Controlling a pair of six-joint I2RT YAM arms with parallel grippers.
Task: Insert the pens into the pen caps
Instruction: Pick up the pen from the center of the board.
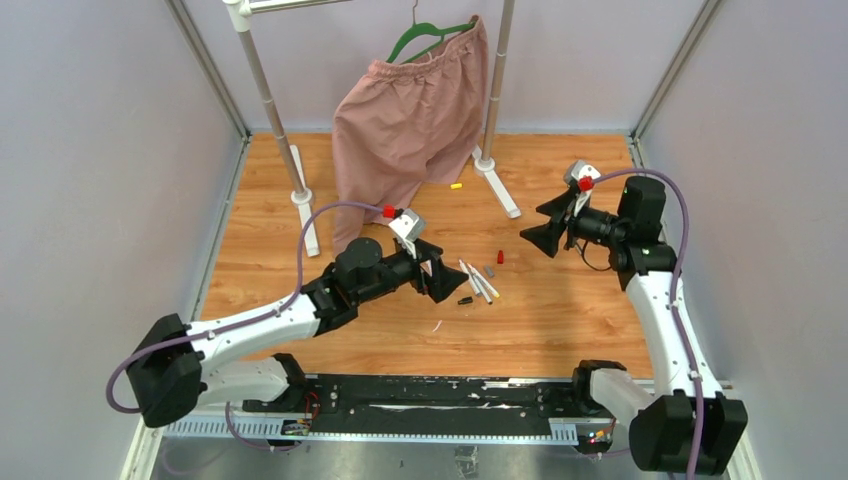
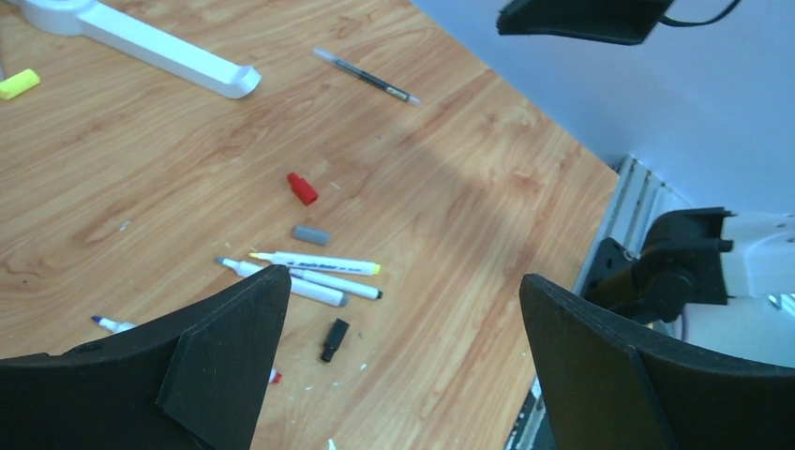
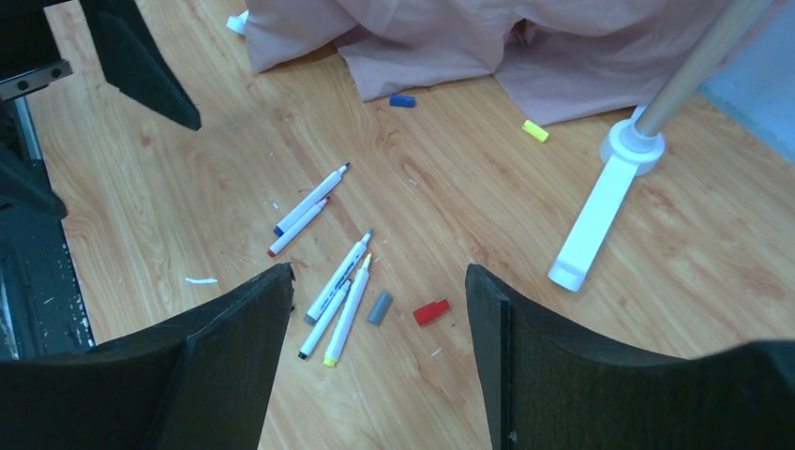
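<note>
Wood-grain worktop [image 1: 560,330] carried the pens [image 1: 478,282] in a loose cluster at centre, their long axes running diagonally from far-left to near-right, with the red cap [image 1: 500,257] and grey cap [image 1: 489,271] just beyond them. The left pincer [image 1: 446,276] stood wide open and empty just beside the cluster, which lay off its tips toward the robot's right; this arm was judged the nearer. The right pincer [image 1: 536,226], likewise open and holding nothing, sat well apart, apparently raised, though its height was hard to confirm.
</note>
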